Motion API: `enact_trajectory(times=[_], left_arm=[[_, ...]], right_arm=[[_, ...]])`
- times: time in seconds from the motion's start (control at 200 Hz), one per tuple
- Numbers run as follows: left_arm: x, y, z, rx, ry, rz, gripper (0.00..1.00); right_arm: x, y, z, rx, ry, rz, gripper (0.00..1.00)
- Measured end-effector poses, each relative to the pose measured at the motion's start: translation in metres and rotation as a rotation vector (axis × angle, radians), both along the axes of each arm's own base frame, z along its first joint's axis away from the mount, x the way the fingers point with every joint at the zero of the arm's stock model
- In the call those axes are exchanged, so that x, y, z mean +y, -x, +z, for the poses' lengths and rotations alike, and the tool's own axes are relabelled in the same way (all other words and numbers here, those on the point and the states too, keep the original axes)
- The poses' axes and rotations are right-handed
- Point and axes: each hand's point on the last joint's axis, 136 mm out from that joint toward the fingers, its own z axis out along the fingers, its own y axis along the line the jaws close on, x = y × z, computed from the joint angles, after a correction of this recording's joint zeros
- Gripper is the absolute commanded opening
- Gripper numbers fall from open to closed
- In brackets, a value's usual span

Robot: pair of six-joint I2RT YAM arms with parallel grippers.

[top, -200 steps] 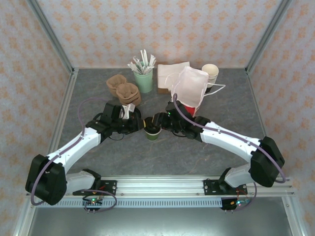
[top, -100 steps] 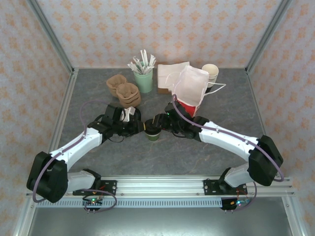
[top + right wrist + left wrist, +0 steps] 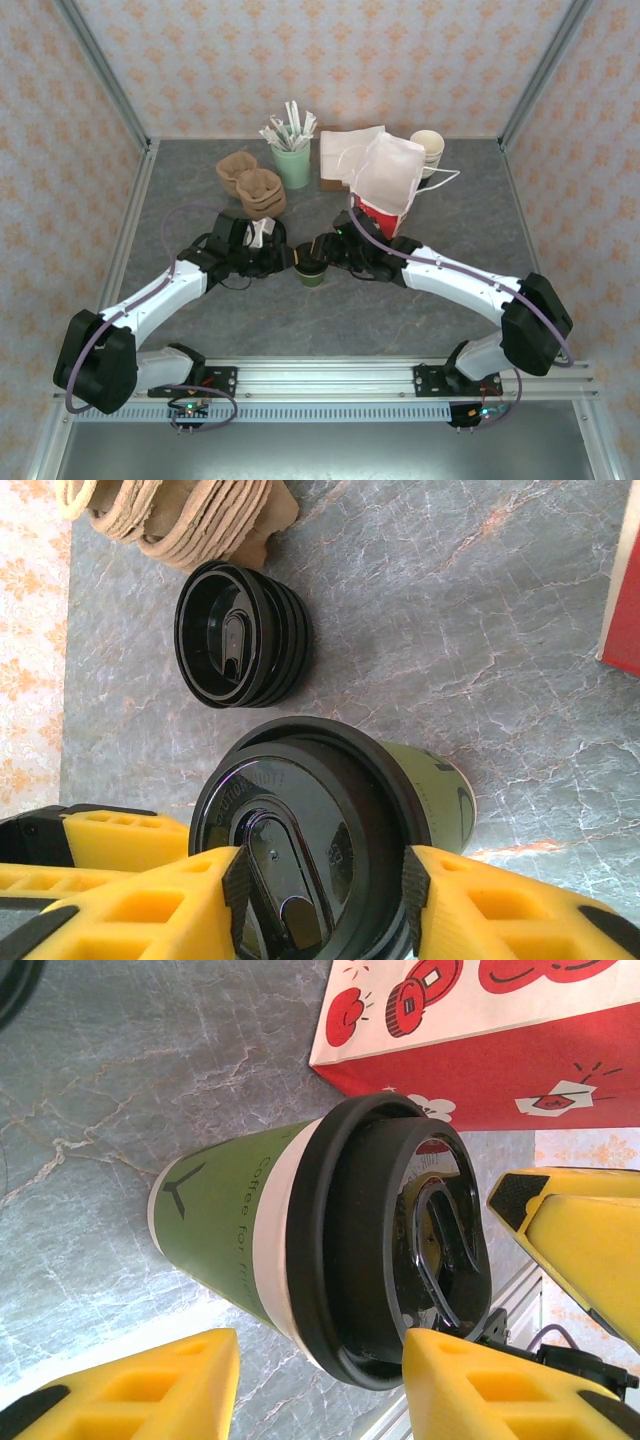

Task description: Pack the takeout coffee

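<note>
Takeout coffee [image 3: 310, 268] stands upright in the middle of the table [image 3: 350, 315], near the red and white bag [image 3: 385, 180]. We see the right gripper [image 3: 325, 885] partly open over its black lid [image 3: 300, 820]. The left gripper [image 3: 320, 1385] has its fingers [image 3: 130, 1385] spread apart around it, not pinching it.

We see the takeout coffee [image 3: 310, 270] standing on the table [image 3: 400, 320] between the left gripper [image 3: 285, 257] and the right gripper [image 3: 321, 249], the paper bag [image 3: 385, 185] behind-right of it, the pulp carriers [image 3: 250, 180] behind-left.
</note>
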Motion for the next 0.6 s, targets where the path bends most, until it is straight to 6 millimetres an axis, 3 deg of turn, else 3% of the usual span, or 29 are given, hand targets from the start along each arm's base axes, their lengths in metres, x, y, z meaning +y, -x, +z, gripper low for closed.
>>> enact_trajectory(times=[0.295,0.601], left_arm=[[-0.002,-0.004,0.007,-0.017,0.005,-0.001,0.61],[-0.004,-0.01,0.008,-0.013,0.004,-0.001,0.62]], right_arm=[[0.0,0.0,0.0,0.0,0.0,0.001,0.43],[0.0,0.001,0.0,0.002,-0.001,0.003,0.39]])
